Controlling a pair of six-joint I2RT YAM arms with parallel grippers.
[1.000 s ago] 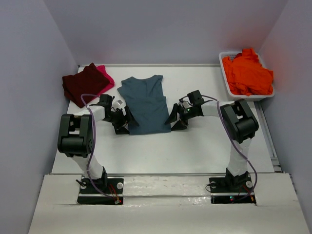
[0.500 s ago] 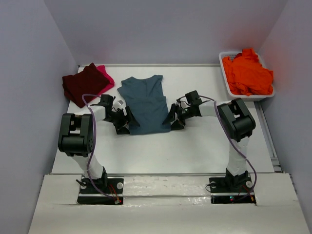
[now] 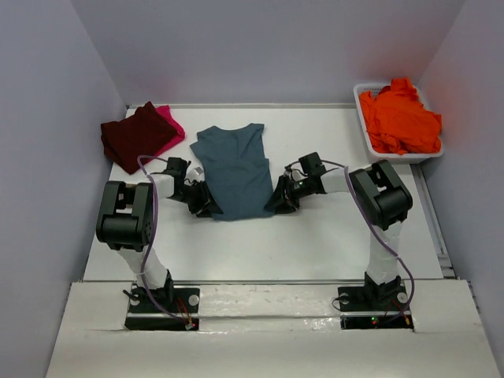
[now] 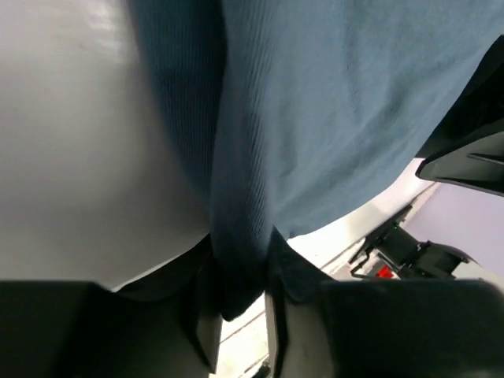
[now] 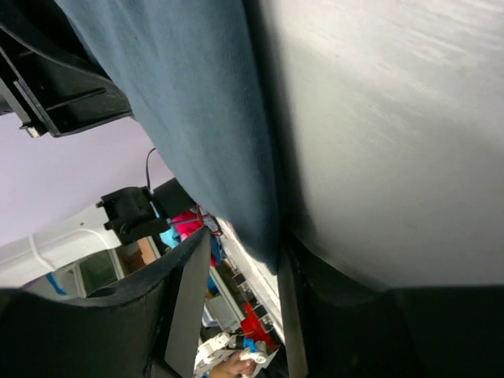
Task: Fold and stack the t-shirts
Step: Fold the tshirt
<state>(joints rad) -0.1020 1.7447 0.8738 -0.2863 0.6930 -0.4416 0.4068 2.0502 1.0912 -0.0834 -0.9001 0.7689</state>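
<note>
The slate teal-blue t-shirt (image 3: 233,168) lies flat at mid-table, collar to the back. My left gripper (image 3: 208,206) sits at its near left corner; in the left wrist view my left gripper (image 4: 240,276) is shut on a bunched fold of the teal cloth (image 4: 331,102). My right gripper (image 3: 278,201) sits at the near right corner. In the right wrist view my right gripper (image 5: 244,244) still shows a gap, with the teal hem (image 5: 181,102) against one finger only. A maroon t-shirt (image 3: 135,134) lies folded on a pink t-shirt (image 3: 170,122) at the back left. An orange t-shirt (image 3: 398,120) fills the tub.
The white plastic tub (image 3: 365,135) stands at the back right corner of the table (image 3: 315,244). Purple walls close in the left, back and right sides. The two arm bases sit at the near edge.
Both grippers have stayed at the teal shirt's near corners and narrowed their jaws. The left one has closed on the cloth.
</note>
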